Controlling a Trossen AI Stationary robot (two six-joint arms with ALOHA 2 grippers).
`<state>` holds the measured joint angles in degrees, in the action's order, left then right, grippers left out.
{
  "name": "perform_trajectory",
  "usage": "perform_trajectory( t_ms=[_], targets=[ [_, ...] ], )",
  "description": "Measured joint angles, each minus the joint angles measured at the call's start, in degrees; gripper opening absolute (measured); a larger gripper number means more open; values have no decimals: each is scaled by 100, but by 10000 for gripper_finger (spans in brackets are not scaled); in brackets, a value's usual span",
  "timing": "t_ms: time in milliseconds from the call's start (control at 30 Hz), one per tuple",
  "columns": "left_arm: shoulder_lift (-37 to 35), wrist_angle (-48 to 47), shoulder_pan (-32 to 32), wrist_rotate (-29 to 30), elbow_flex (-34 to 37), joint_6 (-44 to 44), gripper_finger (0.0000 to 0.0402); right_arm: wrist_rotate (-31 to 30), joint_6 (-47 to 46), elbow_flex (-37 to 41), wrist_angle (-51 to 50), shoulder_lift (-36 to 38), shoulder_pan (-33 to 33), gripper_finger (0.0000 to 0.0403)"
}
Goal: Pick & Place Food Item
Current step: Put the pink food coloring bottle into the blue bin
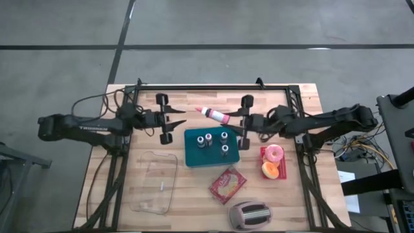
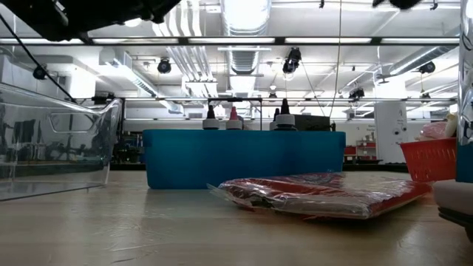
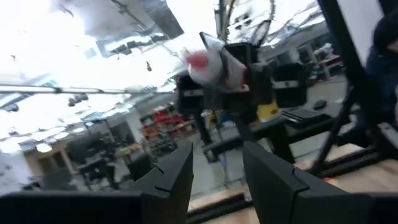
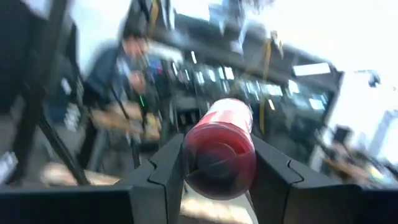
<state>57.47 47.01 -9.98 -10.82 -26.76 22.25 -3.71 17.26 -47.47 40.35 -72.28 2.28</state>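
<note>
Above table (image 1: pixel 304 213), right tool (image 1: pixel 234 120) pinches bottle (image 1: pixel 215 114) over teal rack (image 1: pixel 210 149); left tool (image 1: pixel 173 122) spread, holding nothing.

Hardly any writing can be read. The one lettered thing is the left arm (image 1: pixel 90 127) in the high view: a short line of pale letters runs along its dark upper link, left of the teal tray (image 1: pixel 211 147), but the characters are too small to make out. The red packet (image 1: pixel 228 183) lying just below that tray carries printed colour with no legible word. The bottle (image 4: pixel 219 148) held up above the tray shows a red and white wrap, its print unreadable. The room behind offers no readable sign.
</note>
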Motion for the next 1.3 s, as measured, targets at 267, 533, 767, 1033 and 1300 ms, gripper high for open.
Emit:
perform_trajectory(
  t_ms=[267,533,767,1033,1300],
  targets=[
    [601,430,-9,-694,-330,-425,142,1404,-612,983,3139,-798,-397,127],
    [1597,1484,-9,-979,-623,-701,142,1493,-847,1039,4947,-1919,-446,126],
    [2454,3356,-15,-961,-618,-908,142,1507,-839,880,4946,-2072,-462,126],
    [3022,3878,-20,-1278,-998,-1413,142,1585,-779,910,4944,-1885,-470,125],
    [3349,3955,-20,-1711,-1561,-1929,143,1594,-763,912,4904,-1916,-472,125]
  ],
)
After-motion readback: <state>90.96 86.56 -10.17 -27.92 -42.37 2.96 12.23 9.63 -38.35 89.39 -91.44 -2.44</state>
